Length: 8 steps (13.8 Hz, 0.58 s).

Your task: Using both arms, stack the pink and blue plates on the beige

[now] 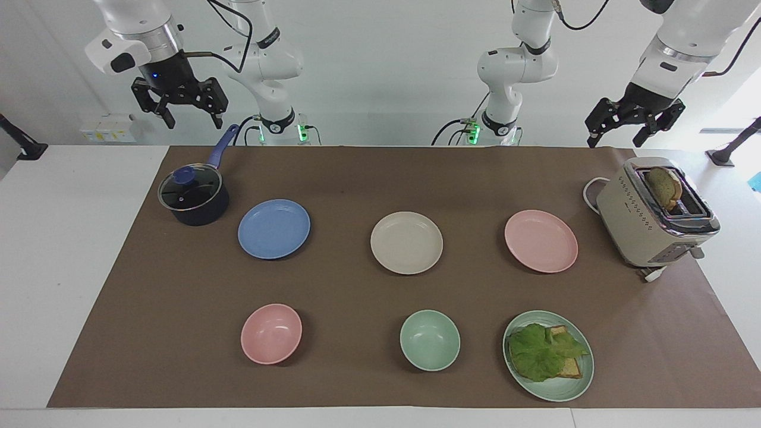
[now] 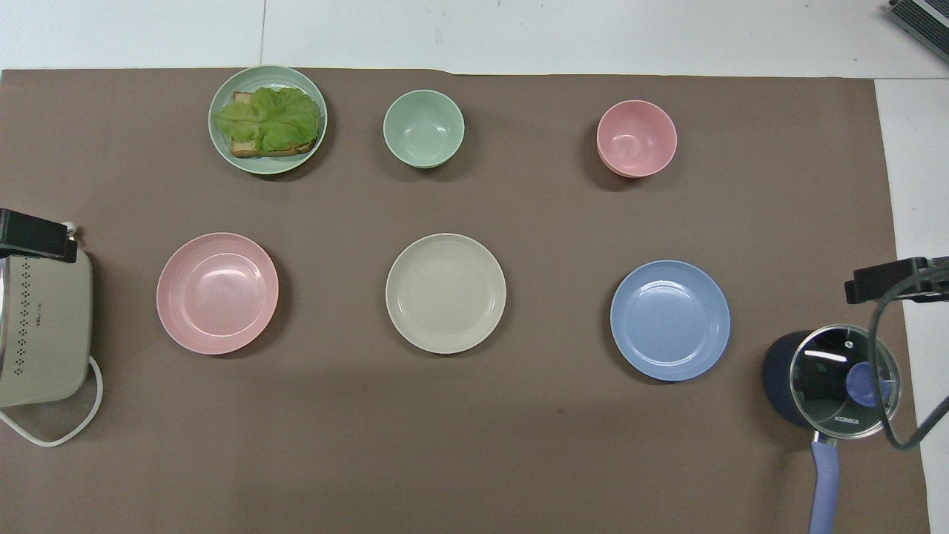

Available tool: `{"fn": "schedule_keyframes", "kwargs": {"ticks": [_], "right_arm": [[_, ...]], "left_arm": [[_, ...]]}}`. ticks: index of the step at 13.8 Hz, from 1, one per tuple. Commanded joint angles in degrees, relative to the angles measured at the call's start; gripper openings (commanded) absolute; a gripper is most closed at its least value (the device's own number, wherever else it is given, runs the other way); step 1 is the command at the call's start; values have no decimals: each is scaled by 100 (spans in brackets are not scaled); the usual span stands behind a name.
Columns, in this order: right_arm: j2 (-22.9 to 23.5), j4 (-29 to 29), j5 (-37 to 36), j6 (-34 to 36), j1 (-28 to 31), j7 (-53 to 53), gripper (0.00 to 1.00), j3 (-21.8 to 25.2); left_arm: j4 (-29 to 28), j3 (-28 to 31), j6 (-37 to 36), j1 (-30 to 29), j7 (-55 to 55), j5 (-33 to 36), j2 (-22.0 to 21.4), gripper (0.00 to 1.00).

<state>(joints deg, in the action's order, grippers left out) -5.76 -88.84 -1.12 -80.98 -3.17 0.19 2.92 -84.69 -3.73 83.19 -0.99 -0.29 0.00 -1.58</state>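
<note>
Sitting apart in a row: pink plate [image 1: 541,241], beige plate [image 1: 406,242], blue plate [image 1: 274,229]. Left end effector [image 1: 618,134] over toaster [image 1: 651,217], right end effector [image 1: 190,116] probably over saucepan [image 1: 194,197], both spread, empty.

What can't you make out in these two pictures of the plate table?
- Pot contents: facing view, the dark glass lid hides them.
- Toaster: overhead view, cut off by the picture's edge.
- Bread under the lettuce on the green plate: both views, mostly covered.
- Left claw and right claw: overhead view, only dark tips show at the edges.
</note>
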Motion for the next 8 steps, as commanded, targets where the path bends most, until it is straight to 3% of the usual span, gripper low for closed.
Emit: {"fn": "schedule_keyframes", "kwargs": {"ticks": [1,4,8], "right_arm": [[-145,-160,59,-23,53,-115,100,-11],[-145,-160,59,-23,53,-124,100,-19],[-145,-160,59,-23,53,-124,100,-11]], "left_arm": [[-170,13,-57,11,-7,-79,-158,100],[-643,21,135,29,-24,-70,-211,100],[-2549,48,1987,-93,194,-26,-238,100]]}}
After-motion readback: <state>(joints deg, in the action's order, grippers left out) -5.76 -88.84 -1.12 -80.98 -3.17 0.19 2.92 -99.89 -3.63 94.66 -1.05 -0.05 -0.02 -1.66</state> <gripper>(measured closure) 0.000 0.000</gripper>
